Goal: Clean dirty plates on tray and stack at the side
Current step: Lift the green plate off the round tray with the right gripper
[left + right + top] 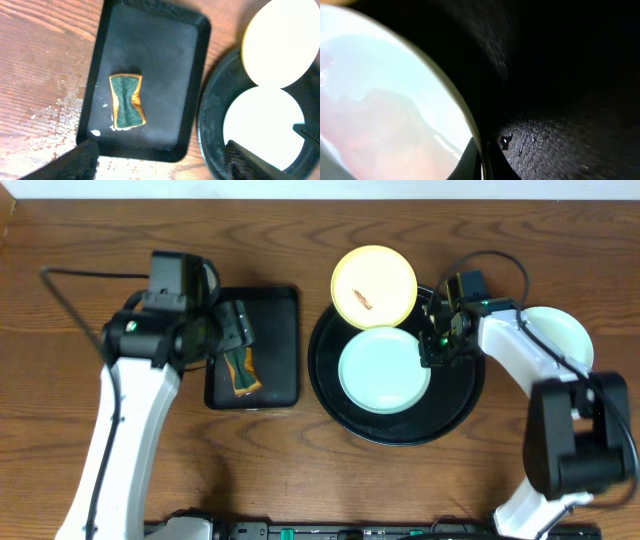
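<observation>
A mint-blue plate (pixel 383 370) lies in the round black tray (pixel 460 395). My right gripper (pixel 437 345) is shut on its right rim; in the right wrist view the fingers (pixel 482 162) pinch the rim of the plate (pixel 385 100) above the tray floor (pixel 560 145). A pale yellow plate (pixel 373 285) with a reddish-brown smear rests on the tray's far rim. Another pale plate (pixel 560 335) sits on the table at the right, partly under my right arm. My left gripper (pixel 235 330) is open and empty (pixel 160 170).
A rectangular black tray (pixel 280 310) left of the round tray holds a green and yellow sponge (pixel 243 370), below my left gripper. The left wrist view shows the sponge (pixel 127 101), white glare on the wood, the mint-blue plate (pixel 262 125) and the yellow plate (pixel 282 40).
</observation>
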Robot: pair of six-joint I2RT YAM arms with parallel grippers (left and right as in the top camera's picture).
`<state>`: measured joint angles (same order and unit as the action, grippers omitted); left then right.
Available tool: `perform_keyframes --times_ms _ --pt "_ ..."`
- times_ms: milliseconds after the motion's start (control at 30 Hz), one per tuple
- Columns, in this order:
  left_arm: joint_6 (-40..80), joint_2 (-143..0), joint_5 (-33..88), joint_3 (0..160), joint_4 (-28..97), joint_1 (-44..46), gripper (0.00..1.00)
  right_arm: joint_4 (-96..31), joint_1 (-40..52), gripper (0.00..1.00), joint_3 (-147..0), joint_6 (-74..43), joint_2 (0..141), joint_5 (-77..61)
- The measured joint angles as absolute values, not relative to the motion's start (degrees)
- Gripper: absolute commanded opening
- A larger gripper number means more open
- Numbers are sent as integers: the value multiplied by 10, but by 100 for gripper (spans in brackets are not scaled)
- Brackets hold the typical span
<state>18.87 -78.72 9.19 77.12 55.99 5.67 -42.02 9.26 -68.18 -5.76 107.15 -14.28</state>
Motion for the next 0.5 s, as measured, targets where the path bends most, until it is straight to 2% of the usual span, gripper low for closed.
perform_keyframes --times_ms 267,500 --pt "190 -733 93 772 567 57 85 -319 176 1 -685 -53 885 -81" --pt "190 -732 93 772 568 57 86 -161 263 1 -686 -50 886 -63"
